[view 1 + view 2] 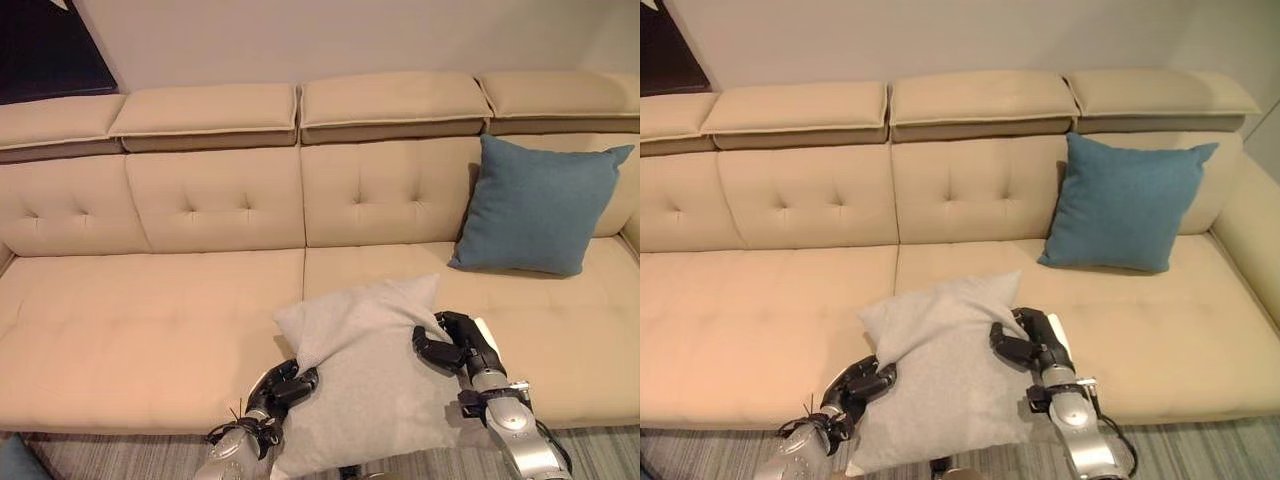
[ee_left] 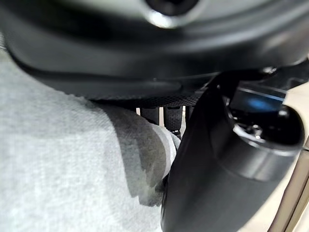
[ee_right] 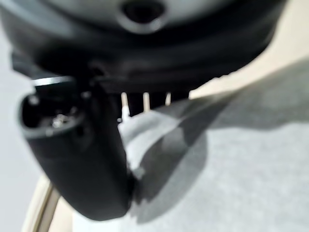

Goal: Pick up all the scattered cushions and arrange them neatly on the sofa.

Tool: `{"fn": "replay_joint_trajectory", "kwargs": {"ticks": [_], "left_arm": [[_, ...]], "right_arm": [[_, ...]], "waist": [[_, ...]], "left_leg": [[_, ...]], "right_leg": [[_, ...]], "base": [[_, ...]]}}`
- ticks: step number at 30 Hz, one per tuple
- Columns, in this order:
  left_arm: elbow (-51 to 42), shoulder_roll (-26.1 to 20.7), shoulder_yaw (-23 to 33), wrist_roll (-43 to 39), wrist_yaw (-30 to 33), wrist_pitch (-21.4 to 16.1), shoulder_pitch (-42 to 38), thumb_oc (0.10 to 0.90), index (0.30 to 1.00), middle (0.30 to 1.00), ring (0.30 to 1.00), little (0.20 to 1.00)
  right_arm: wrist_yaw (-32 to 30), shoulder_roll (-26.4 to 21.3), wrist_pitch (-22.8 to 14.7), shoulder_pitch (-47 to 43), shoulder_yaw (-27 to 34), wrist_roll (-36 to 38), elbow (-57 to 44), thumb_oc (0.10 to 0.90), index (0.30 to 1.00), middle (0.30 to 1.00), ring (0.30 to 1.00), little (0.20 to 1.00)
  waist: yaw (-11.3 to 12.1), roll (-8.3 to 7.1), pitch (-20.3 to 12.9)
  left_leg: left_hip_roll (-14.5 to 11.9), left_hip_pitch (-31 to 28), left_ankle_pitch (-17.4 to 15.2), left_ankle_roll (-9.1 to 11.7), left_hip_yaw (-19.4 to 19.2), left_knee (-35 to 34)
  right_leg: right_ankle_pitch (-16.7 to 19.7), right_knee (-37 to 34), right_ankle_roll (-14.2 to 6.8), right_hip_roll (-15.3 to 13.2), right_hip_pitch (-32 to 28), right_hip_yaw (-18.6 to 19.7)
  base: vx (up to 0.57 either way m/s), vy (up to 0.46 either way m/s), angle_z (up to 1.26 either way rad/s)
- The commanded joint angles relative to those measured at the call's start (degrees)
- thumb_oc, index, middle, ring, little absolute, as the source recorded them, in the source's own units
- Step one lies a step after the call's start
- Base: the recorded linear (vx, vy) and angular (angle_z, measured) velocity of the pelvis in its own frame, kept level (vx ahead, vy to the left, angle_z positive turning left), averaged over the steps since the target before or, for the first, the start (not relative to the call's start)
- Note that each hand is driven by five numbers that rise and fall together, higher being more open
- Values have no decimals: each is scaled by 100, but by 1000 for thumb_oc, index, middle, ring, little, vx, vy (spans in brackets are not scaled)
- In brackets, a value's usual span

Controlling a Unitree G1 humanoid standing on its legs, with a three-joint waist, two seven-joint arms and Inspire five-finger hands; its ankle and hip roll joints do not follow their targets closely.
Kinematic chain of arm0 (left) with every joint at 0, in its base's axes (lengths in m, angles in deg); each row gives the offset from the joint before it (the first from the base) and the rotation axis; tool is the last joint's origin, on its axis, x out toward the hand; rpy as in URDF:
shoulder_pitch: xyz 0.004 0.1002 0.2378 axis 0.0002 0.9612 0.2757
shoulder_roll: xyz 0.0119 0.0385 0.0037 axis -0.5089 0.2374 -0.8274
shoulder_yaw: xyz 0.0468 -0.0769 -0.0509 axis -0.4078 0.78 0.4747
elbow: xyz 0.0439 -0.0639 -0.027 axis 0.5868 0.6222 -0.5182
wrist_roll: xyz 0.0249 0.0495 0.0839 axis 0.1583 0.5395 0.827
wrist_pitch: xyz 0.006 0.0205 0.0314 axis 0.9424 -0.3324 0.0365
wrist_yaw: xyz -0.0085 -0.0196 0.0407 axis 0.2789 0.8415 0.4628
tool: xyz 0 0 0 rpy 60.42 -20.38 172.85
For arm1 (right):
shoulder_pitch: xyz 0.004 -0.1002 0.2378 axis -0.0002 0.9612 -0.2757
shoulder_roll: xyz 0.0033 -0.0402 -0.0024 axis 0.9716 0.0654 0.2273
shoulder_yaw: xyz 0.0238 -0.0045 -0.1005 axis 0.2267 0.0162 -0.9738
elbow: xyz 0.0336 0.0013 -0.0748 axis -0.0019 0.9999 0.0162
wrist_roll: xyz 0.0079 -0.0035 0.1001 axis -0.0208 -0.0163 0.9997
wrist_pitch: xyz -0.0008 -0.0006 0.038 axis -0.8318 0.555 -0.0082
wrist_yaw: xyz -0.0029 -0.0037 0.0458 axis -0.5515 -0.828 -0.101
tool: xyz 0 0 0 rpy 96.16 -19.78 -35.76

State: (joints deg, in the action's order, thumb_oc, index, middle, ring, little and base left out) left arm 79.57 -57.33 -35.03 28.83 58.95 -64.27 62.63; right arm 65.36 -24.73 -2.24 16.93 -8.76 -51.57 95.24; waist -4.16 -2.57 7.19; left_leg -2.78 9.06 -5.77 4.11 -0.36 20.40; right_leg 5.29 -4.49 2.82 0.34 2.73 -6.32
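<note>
A light grey cushion (image 1: pixel 375 375) hangs between my two hands over the front edge of the beige sofa (image 1: pixel 150 330), its top corner held above the seat. My left hand (image 1: pixel 282 388) is shut on the cushion's left edge, thumb and fingers pinching the cloth (image 2: pixel 145 159). On the cushion's right edge my right hand (image 1: pixel 455 345) is shut as well, its thumb (image 3: pixel 87 159) pressed into the fabric. A teal cushion (image 1: pixel 538 205) leans upright against the sofa's backrest on the right seat.
The sofa's left and middle seats (image 1: pixel 120 320) are bare. A striped grey rug (image 1: pixel 90 455) lies in front of the sofa. A dark teal corner (image 1: pixel 12 462) shows on the floor at the lower left.
</note>
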Motion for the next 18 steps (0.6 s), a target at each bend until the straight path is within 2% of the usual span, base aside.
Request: {"fn": "replay_joint_trajectory", "kwargs": {"ticks": [1,3,7,14,18], "left_arm": [[-756,296,-213,69,-572,-529,-663,400,300,300,300,300],[-823,293,-202,35,-523,-564,-674,400,300,300,300,300],[-902,263,-194,30,-524,-556,-656,400,300,300,300,300],[-1017,124,-113,121,-493,-549,-576,400,300,300,300,300],[-1101,60,55,49,-458,-577,-456,400,300,300,300,300]], "right_arm": [[71,13,-693,-301,142,272,-678,400,300,300,300,300],[60,18,-687,-322,131,285,-639,400,300,300,300,300],[76,72,-680,-302,149,245,-655,400,300,300,300,300],[141,179,-598,-382,45,230,-595,400,300,300,300,300],[173,297,-568,-554,-107,156,-575,400,300,300,300,300]], "waist": [[104,-110,-296],[132,-37,-256],[142,-11,-300],[240,-31,-466],[360,-14,-434]], "left_leg": [[65,-106,75,-138,-222,-845],[99,-231,185,-89,-80,-1180],[187,-384,192,-118,48,-1375],[300,-733,55,-350,-173,-1660],[385,-840,39,-521,-293,-1836]], "right_leg": [[-901,610,-579,-315,-242,155],[-973,711,-590,-246,-246,222],[-991,833,-634,-263,-272,275],[-885,816,-851,-441,-299,500],[-731,1125,-1060,-553,-19,657]], "base": [[106,51,16],[90,90,14],[80,98,-16],[70,143,-29],[-4,144,-33]]}}
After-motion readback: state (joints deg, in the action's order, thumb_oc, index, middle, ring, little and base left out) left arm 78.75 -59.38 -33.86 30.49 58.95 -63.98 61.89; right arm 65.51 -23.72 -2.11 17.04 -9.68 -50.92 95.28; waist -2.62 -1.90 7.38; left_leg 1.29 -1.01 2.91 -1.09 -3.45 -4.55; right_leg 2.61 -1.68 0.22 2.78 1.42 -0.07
